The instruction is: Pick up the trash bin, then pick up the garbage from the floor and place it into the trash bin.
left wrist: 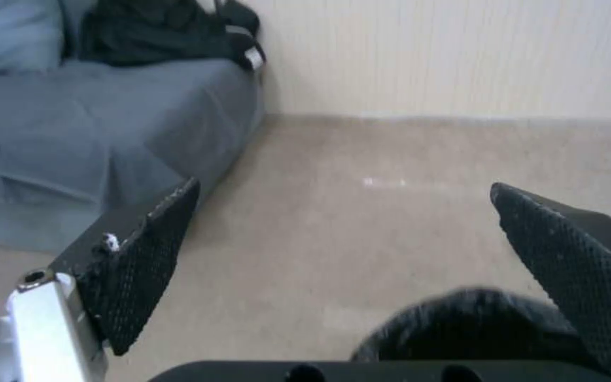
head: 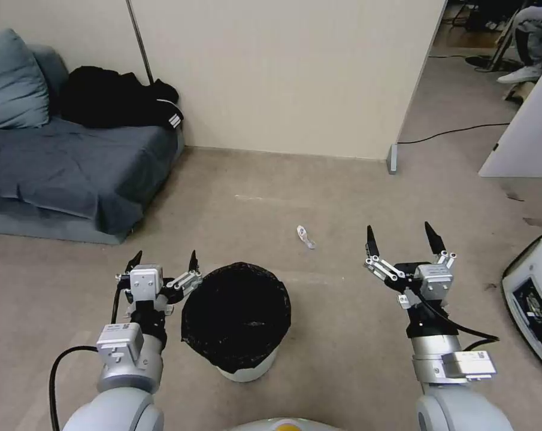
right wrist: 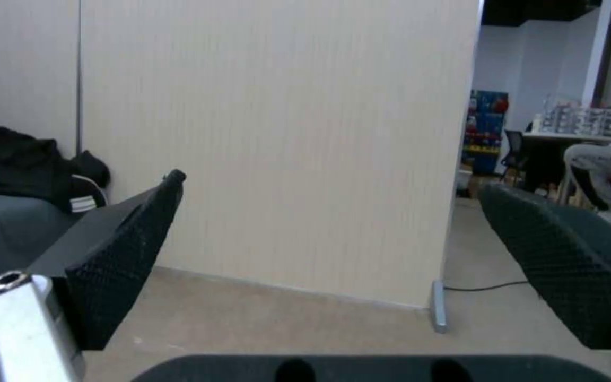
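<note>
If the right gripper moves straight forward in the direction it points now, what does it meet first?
Nothing close: the open right gripper has free space ahead. Its first obstacle would probably be the beige partition wall, though depth is unclear. The litter lies lower and aside.

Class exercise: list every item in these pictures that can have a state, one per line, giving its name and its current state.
trash bin: upright on the floor, lined with a black bag, not held.
left end effector: open, empty, beside the bin's rim.
right end effector: open, empty, off to the bin's other side.
small white litter piece: lying on the floor beyond the bin, untouched.
black jacket: crumpled on the sofa.
</note>
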You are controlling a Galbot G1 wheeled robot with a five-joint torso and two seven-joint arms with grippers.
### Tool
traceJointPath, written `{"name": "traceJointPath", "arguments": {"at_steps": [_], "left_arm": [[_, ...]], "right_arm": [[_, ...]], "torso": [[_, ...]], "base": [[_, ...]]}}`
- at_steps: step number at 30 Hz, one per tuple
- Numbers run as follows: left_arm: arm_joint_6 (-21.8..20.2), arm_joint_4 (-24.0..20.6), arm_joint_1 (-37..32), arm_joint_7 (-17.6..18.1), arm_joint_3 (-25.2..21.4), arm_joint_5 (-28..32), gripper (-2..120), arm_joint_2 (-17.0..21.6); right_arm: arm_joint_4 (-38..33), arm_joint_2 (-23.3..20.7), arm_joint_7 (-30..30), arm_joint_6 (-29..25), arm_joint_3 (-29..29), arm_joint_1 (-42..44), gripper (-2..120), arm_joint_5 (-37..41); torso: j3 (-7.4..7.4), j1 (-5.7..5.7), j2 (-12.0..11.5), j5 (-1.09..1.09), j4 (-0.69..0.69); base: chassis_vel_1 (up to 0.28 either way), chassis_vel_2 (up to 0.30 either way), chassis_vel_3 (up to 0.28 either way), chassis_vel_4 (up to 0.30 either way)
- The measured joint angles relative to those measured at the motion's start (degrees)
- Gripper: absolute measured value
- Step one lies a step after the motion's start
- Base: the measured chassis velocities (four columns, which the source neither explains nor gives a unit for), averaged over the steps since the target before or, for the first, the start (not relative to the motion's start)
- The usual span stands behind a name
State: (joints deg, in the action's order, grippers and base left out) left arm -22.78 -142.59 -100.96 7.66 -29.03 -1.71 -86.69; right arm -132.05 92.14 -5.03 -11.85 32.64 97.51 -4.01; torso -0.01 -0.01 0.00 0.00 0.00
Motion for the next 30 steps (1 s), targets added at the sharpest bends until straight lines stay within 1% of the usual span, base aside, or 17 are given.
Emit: {"name": "traceJointPath", "arguments": {"at_steps": [1, 3, 4, 5, 6, 10, 11, 14, 15, 18, 22, 24, 25, 29, 30], "left_arm": [[-1.5, 0.0, 0.0, -0.3, -0.1, 0.2, 100, 0.1], [-2.3, 0.1, 0.1, -0.4, -0.1, 0.4, 100, 0.1], [-4.4, 0.2, 0.6, -0.7, -0.2, 1.2, 100, 0.2], [-5.5, 0.4, 1.0, -0.9, -0.2, 1.6, 100, 0.2], [-5.5, 0.4, 1.0, -0.9, -0.2, 1.6, 100, 0.2], [-10.1, 0.9, 2.3, -1.3, -0.5, 3.2, 100, 0.1], [-10.1, 0.9, 2.3, -1.3, -0.5, 3.2, 100, 0.1], [-14.6, 1.0, 3.0, -1.6, -1.1, 4.4, 100, 0.2], [-14.6, 1.0, 3.0, -1.6, -1.1, 4.4, 100, 0.2], [-18.6, 1.4, 4.3, -3.3, -2.0, 4.6, 100, 0.3], [-19.4, 2.4, 5.1, -4.1, -2.3, 5.4, 100, 0.3], [-19.8, 3.9, 5.9, -4.3, -2.3, 6.9, 100, 0.2], [-19.8, 3.9, 5.9, -4.3, -2.3, 6.9, 100, 0.2], [-19.8, 6.9, 6.8, -4.2, -2.4, 6.8, 100, -0.1], [-19.8, 6.9, 6.8, -4.2, -2.4, 6.8, 100, -0.1]], "right_arm": [[0.1, 0.0, 0.5, -0.2, 0.1, -0.1, 100, -0.4], [0.2, 0.0, 0.7, -0.3, 0.1, -0.2, 100, -0.5], [0.2, 0.0, 1.3, -0.4, 0.1, -0.2, 100, -0.7], [0.3, 0.0, 1.4, -0.5, 0.2, -0.3, 100, -0.8], [0.3, 0.0, 1.4, -0.5, 0.2, -0.3, 100, -0.8], [0.3, 0.0, 1.6, -0.9, 0.3, -0.1, 100, -1.1], [0.3, 0.0, 1.6, -0.9, 0.3, -0.1, 100, -1.1], [0.4, 0.0, 1.6, -1.4, 0.3, 0.0, 100, -1.6], [0.4, 0.0, 1.6, -1.4, 0.3, 0.0, 100, -1.6], [0.5, 0.0, 1.6, -1.7, 0.4, 0.0, 100, -2.0], [0.7, 0.0, 1.5, -2.0, 0.4, 0.1, 100, -2.2], [1.2, 0.0, 1.5, -2.6, 0.3, 0.2, 100, -2.7], [1.2, 0.0, 1.5, -2.6, 0.3, 0.2, 100, -2.7], [1.4, 0.0, 1.5, -2.9, -0.1, 0.6, 100, -3.5], [1.4, 0.0, 1.5, -2.9, -0.1, 0.6, 100, -3.5]], "torso": [[0.0, 0.0, 0.0, 0.0, 0.0], [0.0, 0.0, 0.0, 0.0, 0.01], [0.0, 0.0, 0.0, 0.0, 0.01], [0.0, 0.0, 0.0, 0.0, 0.01], [0.0, 0.0, 0.0, 0.0, 0.01], [0.0, 0.0, 0.0, 0.0, 0.0], [0.0, 0.0, 0.0, 0.0, 0.0], [0.01, 0.0, 0.0, 0.0, 0.01], [0.01, 0.0, 0.0, 0.0, 0.01], [0.01, 0.0, 0.0, 0.0, 0.0], [0.01, 0.0, 0.0, 0.0, 0.0], [0.01, 0.0, 0.0, 0.0, 0.0], [0.01, 0.0, 0.0, 0.0, 0.0], [0.01, 0.01, 0.0, 0.0, 0.0], [0.01, 0.01, 0.0, 0.0, 0.0]], "base": [[0.0, 0.0, 0.0, 0.0], [0.0, 0.0, 0.0, 0.0], [0.0, 0.0, 0.0, 0.0], [0.0, 0.0, 0.0, 0.0], [0.0, 0.0, 0.0, 0.0], [0.0, 0.0, 0.0, 0.0], [0.0, 0.0, 0.0, 0.0], [0.0, 0.0, 0.0, 0.0], [0.0, 0.0, 0.0, 0.0], [0.0, 0.0, 0.0, 0.0], [0.0, 0.0, 0.0, 0.0], [0.0, 0.0, 0.0, 0.0], [0.0, 0.0, 0.0, 0.0], [0.0, 0.0, 0.0, 0.0], [0.0, 0.0, 0.0, 0.0]]}}
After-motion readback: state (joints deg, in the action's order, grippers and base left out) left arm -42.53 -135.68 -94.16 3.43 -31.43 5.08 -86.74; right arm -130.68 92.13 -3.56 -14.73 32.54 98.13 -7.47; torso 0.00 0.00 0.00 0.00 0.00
